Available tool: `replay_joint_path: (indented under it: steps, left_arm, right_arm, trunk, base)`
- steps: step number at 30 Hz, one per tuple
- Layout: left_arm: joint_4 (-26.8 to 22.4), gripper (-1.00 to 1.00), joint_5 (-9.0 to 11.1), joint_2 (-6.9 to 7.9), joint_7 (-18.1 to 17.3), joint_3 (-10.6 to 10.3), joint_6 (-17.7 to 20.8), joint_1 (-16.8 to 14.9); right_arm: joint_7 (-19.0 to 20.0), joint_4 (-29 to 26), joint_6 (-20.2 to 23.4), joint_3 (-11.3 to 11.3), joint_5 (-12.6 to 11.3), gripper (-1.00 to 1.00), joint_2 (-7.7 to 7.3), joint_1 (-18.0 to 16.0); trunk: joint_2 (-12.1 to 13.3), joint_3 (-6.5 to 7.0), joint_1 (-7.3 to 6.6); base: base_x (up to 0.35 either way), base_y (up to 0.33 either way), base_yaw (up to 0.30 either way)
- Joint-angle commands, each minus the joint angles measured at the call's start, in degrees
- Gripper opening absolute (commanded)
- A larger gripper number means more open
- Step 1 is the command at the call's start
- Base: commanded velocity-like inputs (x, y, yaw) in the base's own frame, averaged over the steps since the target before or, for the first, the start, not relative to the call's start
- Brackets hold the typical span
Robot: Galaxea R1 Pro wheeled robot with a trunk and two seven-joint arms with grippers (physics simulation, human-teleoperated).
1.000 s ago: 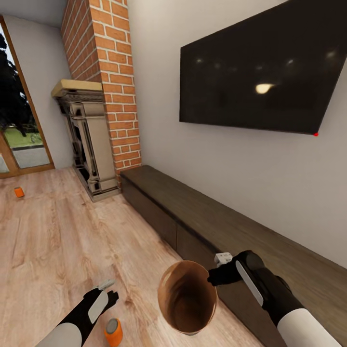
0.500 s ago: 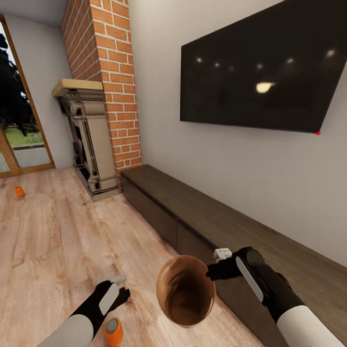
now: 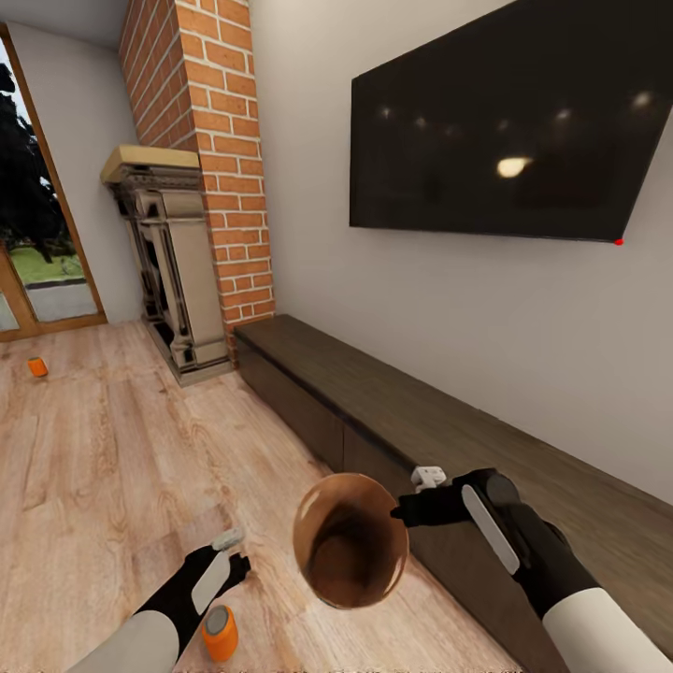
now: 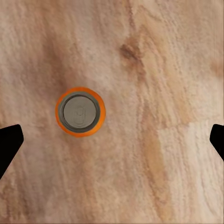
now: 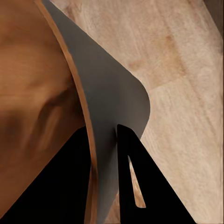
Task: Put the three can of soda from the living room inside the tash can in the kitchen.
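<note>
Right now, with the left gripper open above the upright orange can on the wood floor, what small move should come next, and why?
Probably shift the left gripper sideways until it is centred over the upright orange soda can with a silver top, then lower it. The wrist view shows the can off-centre between the spread fingertips. The right gripper already pinches the rim of the grey, brown-lined bin.

floor (image 3: 112, 467) showing pale grained wood | chimney (image 3: 210, 140) showing rough red brick | TV (image 3: 495, 121) gleaming glossy black | can (image 4: 80, 112) showing dull metal top
</note>
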Motion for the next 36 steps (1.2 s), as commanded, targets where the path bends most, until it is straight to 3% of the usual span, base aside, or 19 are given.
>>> replay_joint_path:
  steps: [1, 3, 9, 18, 31, 36]
  left_arm:
    - [0.3, 1.0, 0.0, 0.3, -0.1, 0.1, 0.0, 0.0]
    - [1.6, 1.0, 0.0, 1.6, -0.3, 0.1, 0.0, 0.0]
    - [2.4, 1.0, 0.1, 3.51, -1.2, 0.2, 0.6, -0.6]
    - [3.4, 1.0, -0.1, 3.79, -4.5, 0.0, 1.7, -2.7]
    - [5.8, 1.0, -0.5, 4.26, -4.8, -0.1, 1.8, -4.9]
    - [6.1, 1.0, -0.6, 5.5, -4.4, -0.1, 3.3, -6.6]
  right_arm:
    - [0.4, -0.6, 0.4, -0.1, -2.9, -1.0, -0.02, 0.0]
    - [0.4, -1.7, 0.4, -0.2, -2.9, -1.0, -0.11, 0.1]
    - [0.4, -3.0, 0.4, -0.2, -3.0, -1.0, -0.42, 0.2]
    - [0.4, -6.7, 0.4, -0.2, -3.3, -1.0, -1.54, 0.7]
    - [0.4, -8.0, 0.4, -0.2, -3.3, -1.0, -1.59, 0.8]
    - [0.4, -8.0, 0.4, -0.2, -3.3, -1.0, -2.51, 0.8]
  trunk:
    - [0.0, -0.22, 0.03]
    - [-0.1, -0.66, 0.08]
    - [-0.1, -1.99, 0.23]
    - [-0.3, -3.99, 0.46]
    - [-0.4, -6.87, 0.8]
    - [-0.5, -7.97, 0.93]
  base:
    - [0.0, 0.0, 0.0]
    - [0.0, 0.0, 0.0]
    - [0.0, 0.0, 0.0]
    - [0.0, 0.0, 0.0]
    - [0.0, 0.0, 0.0]
    - [0.0, 0.0, 0.0]
